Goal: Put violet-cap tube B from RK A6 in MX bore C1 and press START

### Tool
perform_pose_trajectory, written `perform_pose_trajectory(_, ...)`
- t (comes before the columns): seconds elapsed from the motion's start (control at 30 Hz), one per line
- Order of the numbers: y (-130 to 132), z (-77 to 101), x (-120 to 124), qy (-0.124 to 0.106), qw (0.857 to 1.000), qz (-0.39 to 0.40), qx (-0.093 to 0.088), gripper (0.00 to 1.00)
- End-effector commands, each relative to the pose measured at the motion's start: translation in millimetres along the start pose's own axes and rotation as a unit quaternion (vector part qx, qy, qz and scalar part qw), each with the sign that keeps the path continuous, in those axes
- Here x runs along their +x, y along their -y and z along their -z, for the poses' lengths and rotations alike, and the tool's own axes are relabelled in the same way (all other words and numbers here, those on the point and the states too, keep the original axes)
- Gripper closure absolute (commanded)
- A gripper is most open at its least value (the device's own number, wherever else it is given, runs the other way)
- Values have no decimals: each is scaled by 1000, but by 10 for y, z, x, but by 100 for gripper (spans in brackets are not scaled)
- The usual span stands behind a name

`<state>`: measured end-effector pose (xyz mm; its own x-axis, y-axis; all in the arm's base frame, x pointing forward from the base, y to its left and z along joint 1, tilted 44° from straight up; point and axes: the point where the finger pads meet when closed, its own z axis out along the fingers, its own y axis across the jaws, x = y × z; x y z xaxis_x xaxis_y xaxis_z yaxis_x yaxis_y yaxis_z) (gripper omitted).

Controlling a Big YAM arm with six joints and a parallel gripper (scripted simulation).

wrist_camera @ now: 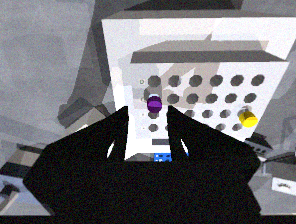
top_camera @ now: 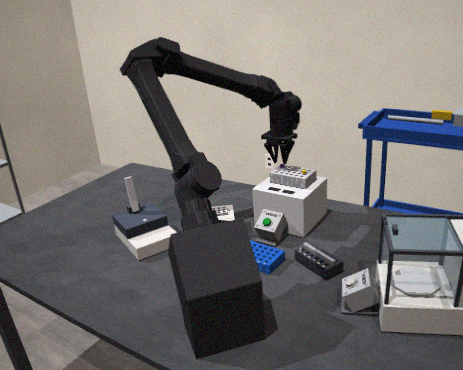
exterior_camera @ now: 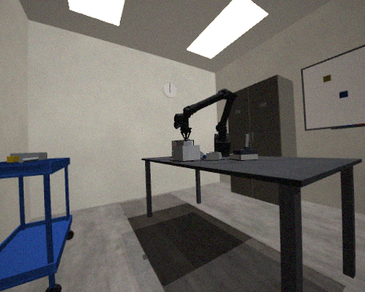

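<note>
Tube B's violet cap (wrist_camera: 154,104) shows in a bore at the left end of the mixer's grey shaking block (wrist_camera: 200,100), in the second row from the far edge in the wrist view; it stands a little proud of the block top. My gripper (wrist_camera: 147,111) hangs straight above it, open, with one finger on each side of the cap and not touching it. In the top view the gripper (top_camera: 280,152) is just above the violet cap (top_camera: 282,165) on the white mixer MX (top_camera: 290,200). The green START key (top_camera: 267,221) is on the sloping front.
Another tube with a yellow cap (wrist_camera: 248,118) sits in the block's right side. The blue rack RK (top_camera: 266,256), a dark magnet block (top_camera: 318,260), the glass balance (top_camera: 425,270), a small white box (top_camera: 359,289) and a large dark box (top_camera: 217,287) stand around the mixer.
</note>
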<state>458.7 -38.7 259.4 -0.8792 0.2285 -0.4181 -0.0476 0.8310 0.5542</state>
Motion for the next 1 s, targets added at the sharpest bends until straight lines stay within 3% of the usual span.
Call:
perform_pose_trajectory(0.0,-50,109,-109,14,1000,12,1,64)
perform_pose_trajectory(0.57,-50,109,-109,14,1000,12,1,64)
perform_pose_trajectory(0.6,79,167,-208,16,1000,10,3,64)
perform_pose_trajectory(0.83,78,253,-206,16,1000,11,3,64)
perform_pose_trajectory(0.87,18,82,-4,-8,1000,9,-6,64)
perform_pose_trajectory(0.97,-20,385,-201,23,1000,21,3,64)
